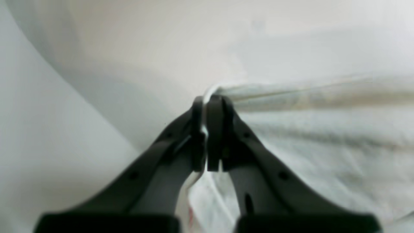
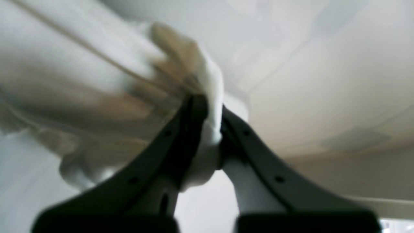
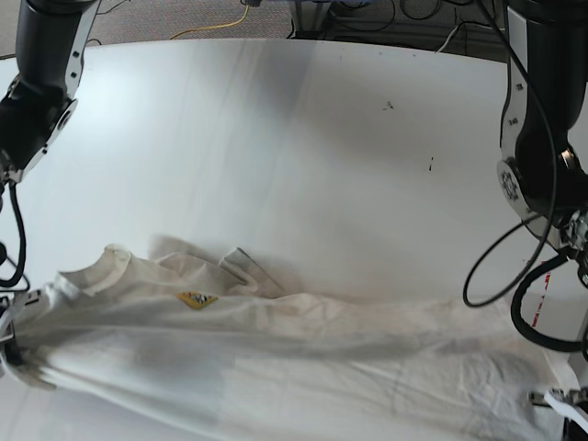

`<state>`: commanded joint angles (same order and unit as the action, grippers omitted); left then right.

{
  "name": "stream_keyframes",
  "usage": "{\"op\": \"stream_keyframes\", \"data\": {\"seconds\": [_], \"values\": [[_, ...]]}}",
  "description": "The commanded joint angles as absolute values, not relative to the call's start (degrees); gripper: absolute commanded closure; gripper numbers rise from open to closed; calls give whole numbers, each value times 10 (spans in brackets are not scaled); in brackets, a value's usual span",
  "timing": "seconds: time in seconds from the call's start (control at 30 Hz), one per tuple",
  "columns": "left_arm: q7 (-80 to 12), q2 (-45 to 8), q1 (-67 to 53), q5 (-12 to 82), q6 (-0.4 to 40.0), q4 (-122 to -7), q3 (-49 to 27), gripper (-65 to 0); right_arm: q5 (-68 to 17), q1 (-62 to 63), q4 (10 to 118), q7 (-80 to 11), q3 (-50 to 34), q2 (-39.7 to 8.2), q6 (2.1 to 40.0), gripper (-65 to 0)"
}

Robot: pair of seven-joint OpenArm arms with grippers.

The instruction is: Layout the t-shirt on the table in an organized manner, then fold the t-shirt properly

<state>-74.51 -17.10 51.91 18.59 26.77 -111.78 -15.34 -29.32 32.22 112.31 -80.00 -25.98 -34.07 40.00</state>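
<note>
Two closed grippers, t-shirt [image 3: 303, 344] stretched above table [image 3: 303, 156]

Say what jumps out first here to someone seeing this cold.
The t-shirt dominates: pulled taut across the near edge of the table between both arms, its collar and a small yellow tag toward the base view's left. Each wrist view shows a dark pincer shut on bunched white cloth: the left pincer on a thin edge, the right pincer on a thicker wad.
</note>
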Motion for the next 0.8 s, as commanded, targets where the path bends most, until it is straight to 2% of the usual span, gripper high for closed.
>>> {"op": "stream_keyframes", "data": {"seconds": [0.23, 0.53, 0.67, 0.8], "values": [[-745, -168, 407, 186, 312, -1130, -182, 0, -296, 206, 1156, -800, -317, -300, 400, -2], [-747, -160, 284, 187, 340, -1138, -239, 0, -394, 93, 1156, -800, -379, -279, 400, -2], [-747, -161, 222, 187, 364, -1142, -255, 0, -419, 36, 1156, -800, -409, -276, 400, -2], [-747, -160, 165, 187, 378, -1142, -271, 0, -435, -4, 1156, -800, -425, -252, 400, -2]]}}
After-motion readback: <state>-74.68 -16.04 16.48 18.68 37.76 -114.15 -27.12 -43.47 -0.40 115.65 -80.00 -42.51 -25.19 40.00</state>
